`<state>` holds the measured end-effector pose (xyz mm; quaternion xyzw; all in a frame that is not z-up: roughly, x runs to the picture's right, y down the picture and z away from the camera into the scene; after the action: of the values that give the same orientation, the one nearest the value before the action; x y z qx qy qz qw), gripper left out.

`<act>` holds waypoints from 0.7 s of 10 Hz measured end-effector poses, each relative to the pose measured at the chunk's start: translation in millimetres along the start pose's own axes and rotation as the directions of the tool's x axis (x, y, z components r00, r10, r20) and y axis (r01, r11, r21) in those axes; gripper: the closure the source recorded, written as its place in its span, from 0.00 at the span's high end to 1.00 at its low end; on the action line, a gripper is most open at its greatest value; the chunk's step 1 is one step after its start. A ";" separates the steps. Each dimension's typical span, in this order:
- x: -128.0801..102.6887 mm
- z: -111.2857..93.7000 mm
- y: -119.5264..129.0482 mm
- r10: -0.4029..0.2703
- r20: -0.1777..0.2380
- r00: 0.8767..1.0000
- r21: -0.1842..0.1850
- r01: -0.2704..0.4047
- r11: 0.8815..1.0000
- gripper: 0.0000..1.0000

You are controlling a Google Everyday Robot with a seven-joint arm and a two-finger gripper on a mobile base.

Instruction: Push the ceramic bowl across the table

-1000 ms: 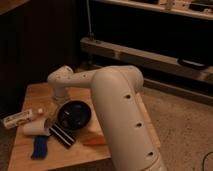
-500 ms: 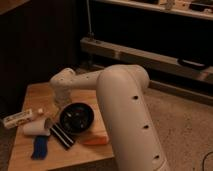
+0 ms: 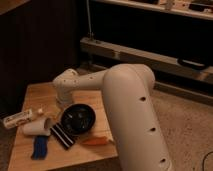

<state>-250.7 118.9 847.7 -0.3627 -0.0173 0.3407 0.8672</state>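
The ceramic bowl (image 3: 78,118), round and glossy black, sits on the light wooden table (image 3: 35,95) near its middle. My white arm (image 3: 125,100) reaches over the table from the right, its wrist just above and behind the bowl. The gripper (image 3: 65,107) is at the bowl's far left rim, in plain view at the end of the arm. A black-and-white striped cylinder (image 3: 62,135) lies against the bowl's left front side.
A white cup (image 3: 37,126) lies on its side left of the bowl. A white tube (image 3: 19,119) lies at the left edge, a blue item (image 3: 39,147) at the front left, an orange piece (image 3: 95,141) in front of the bowl. Dark shelving stands behind.
The arm has shifted to the right and the bowl has shifted slightly toward the front right, now showing more fully beside the arm.
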 end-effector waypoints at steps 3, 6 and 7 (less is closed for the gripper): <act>5.8 -1.2 4.0 0.000 -0.007 1.000 -0.003 0.000 1.000 0.80; 15.8 -2.6 8.8 0.007 -0.024 1.000 -0.006 -0.007 1.000 0.80; 21.6 -3.8 10.8 0.013 -0.031 0.999 -0.007 -0.013 1.000 0.80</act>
<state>-239.3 135.0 833.3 -0.3711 -0.0028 0.3407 0.8638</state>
